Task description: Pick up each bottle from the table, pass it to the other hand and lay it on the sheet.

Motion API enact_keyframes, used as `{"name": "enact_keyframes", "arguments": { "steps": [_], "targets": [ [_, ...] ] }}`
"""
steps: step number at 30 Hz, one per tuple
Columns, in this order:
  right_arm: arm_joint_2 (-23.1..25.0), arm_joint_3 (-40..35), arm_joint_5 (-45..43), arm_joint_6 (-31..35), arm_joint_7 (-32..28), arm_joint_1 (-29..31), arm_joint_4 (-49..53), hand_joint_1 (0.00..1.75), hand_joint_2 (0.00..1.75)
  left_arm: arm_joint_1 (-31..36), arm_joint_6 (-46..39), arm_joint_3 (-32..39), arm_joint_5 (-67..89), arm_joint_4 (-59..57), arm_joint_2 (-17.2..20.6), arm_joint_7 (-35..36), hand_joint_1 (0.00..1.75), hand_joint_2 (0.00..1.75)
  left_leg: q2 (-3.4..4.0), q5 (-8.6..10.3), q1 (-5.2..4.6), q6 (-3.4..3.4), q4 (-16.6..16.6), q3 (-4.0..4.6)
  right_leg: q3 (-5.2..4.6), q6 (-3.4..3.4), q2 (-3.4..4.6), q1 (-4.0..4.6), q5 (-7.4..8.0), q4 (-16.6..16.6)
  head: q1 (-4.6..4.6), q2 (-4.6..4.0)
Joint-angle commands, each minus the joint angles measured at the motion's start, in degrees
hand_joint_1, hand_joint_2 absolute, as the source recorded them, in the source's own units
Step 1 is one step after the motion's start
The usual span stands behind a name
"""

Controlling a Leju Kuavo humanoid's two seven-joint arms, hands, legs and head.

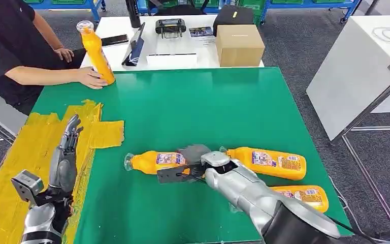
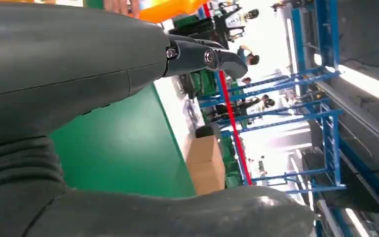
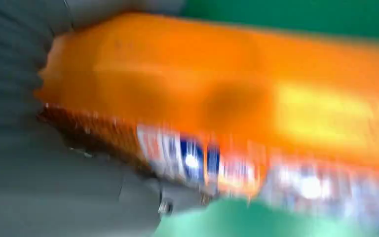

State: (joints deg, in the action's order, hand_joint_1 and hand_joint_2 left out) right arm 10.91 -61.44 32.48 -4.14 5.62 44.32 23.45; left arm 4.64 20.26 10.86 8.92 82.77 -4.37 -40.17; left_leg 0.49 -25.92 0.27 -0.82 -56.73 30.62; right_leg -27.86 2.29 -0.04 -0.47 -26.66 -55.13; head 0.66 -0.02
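Note:
An orange bottle [image 1: 152,161] lies on its side on the green table [image 1: 193,107], cap pointing to my left. My right hand [image 1: 190,162] grips its wide end; up close, the blurred bottle [image 3: 237,103] sits between the thumb and the fingers [image 3: 177,197]. Two more orange bottles lie to the right, one [image 1: 271,162] just behind my right arm and one [image 1: 302,195] nearer the front edge. My left hand [image 1: 66,152] hovers open with straight fingers [image 2: 197,54] over the yellow sheet [image 1: 35,147].
A person at the far left corner holds an upright orange bottle [image 1: 96,51] with one hand [image 1: 89,77]. Behind the green table stands a white table with a cardboard box [image 1: 238,44], a tablet and a controller. Another white table [image 1: 355,66] stands to the right.

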Motion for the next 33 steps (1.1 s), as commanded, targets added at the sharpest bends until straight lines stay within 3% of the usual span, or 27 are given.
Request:
{"name": "enact_keyframes", "arguments": {
  "steps": [1, 2, 4, 11, 12, 17, 24, 28, 33],
  "targets": [
    [-3.5, 23.9, -5.5, 14.8, -5.5, -13.9, 26.3, 1.75, 1.75, -4.9, 5.4, 7.9, -4.3, 5.1, -3.6, 4.4, 0.0, 0.0, 0.05, -0.02, 0.07, 0.01, 0.0, 0.21, -0.17, -0.03, 0.07, 0.07, 0.03, 0.1, 0.0, 0.0],
    [-4.2, 26.9, -5.8, 15.4, -6.5, -17.3, 33.2, 1.75, 1.75, -5.4, 6.5, 8.3, -6.3, 5.7, -4.2, 6.1, 0.0, 0.0, 0.04, -0.02, 0.1, 0.02, 0.0, 0.37, -0.3, -0.04, 0.07, 0.11, 0.03, 0.1, -0.02, 0.0],
    [-4.9, 28.2, -4.2, 13.2, -5.7, -18.9, 37.4, 1.75, 1.75, -5.6, 7.2, 8.5, -8.3, 5.9, -4.5, 7.5, 0.0, 0.0, -0.03, -0.02, 0.05, 0.01, 0.0, 0.43, -0.37, -0.02, -0.03, 0.06, -0.02, 0.0, 0.02, 0.0],
    [-3.0, 31.8, -3.7, 13.7, -8.8, -23.7, 43.2, 1.75, 1.75, -5.2, 5.8, 9.5, -8.3, 5.1, -5.1, 8.5, 0.0, 0.0, -0.27, -0.01, 0.05, -0.01, -0.1, 0.99, -0.82, -0.03, -0.23, 0.06, -0.04, 0.0, 0.0, 0.0],
    [-2.7, 32.7, -4.4, 14.8, -10.1, -25.2, 45.6, 1.75, 1.75, -5.3, 5.5, 9.6, -8.6, 5.0, -5.4, 9.4, 0.0, 1.75, -0.28, 0.0, 0.03, 0.0, 0.0, 0.99, -0.84, -0.03, -0.25, 0.04, -0.05, 0.0, 0.0, 0.0],
    [-1.8, 32.8, -5.7, 16.1, -13.2, -31.1, 55.7, 1.75, 1.75, -7.3, 8.8, 6.8, -17.5, 6.2, -6.0, 16.3, 0.0, 1.75, -0.38, -0.07, 0.1, 0.02, -0.1, 1.02, -0.82, -0.07, -0.32, 0.11, -0.11, 0.0, 0.0, 0.0],
    [-1.6, 31.5, -5.7, 15.7, -13.3, -30.9, 55.2, 1.75, 1.75, -8.1, 9.8, 5.4, -21.0, 6.6, -5.9, 18.7, 0.0, 1.75, -0.22, -0.06, 0.08, 0.01, -0.1, 1.07, -0.95, -0.05, -0.16, 0.1, -0.06, 0.0, 0.02, 0.0],
    [-1.4, 26.6, -3.7, 13.9, -12.7, -30.2, 54.8, 1.75, 1.75, -10.4, 12.2, 0.8, -27.3, 8.5, -6.2, 22.3, 0.0, 1.75, -0.14, -0.01, 0.02, 0.0, 0.0, 1.12, -1.03, -0.03, -0.13, 0.03, -0.03, 0.0, 0.0, 0.0],
    [-1.4, 25.1, -3.7, 13.6, -12.1, -29.1, 53.7, 1.75, 1.75, -10.9, 10.8, -1.6, -26.2, 10.8, -6.7, 20.8, 0.0, 1.75, -0.13, -0.04, 0.06, 0.01, -0.1, 1.11, -1.01, -0.04, -0.12, 0.07, -0.04, 0.0, 0.0, 0.0]
  ]
}}
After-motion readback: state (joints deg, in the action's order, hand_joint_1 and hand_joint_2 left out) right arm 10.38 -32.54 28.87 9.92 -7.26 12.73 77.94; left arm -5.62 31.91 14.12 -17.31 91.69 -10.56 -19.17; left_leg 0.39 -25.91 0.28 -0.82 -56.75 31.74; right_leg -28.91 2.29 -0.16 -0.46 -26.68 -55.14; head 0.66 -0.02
